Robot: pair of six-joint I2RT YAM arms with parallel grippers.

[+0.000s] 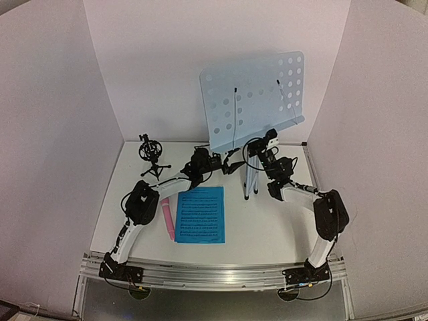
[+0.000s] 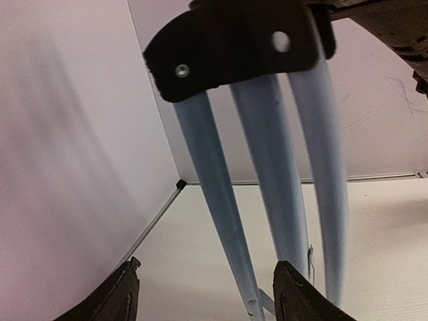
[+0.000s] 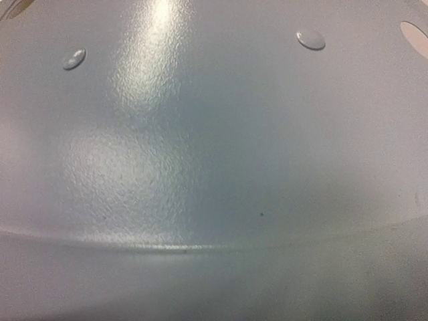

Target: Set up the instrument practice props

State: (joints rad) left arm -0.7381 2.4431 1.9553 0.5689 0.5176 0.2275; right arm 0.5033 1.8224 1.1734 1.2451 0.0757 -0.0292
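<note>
Left gripper [image 2: 207,267] spread, right gripper [image 1: 269,142] raised

The pale-blue perforated music stand desk [image 3: 200,167] is painted metal with a finely pebbled, semi-gloss coat. Below it, the pale-blue tripod legs [image 2: 267,174] are smooth satin metal tubes under a matt black plastic collar [image 2: 227,47]. In front of the stand, the bright blue sheet-music page [image 1: 200,214] looks like matt paper.
</note>
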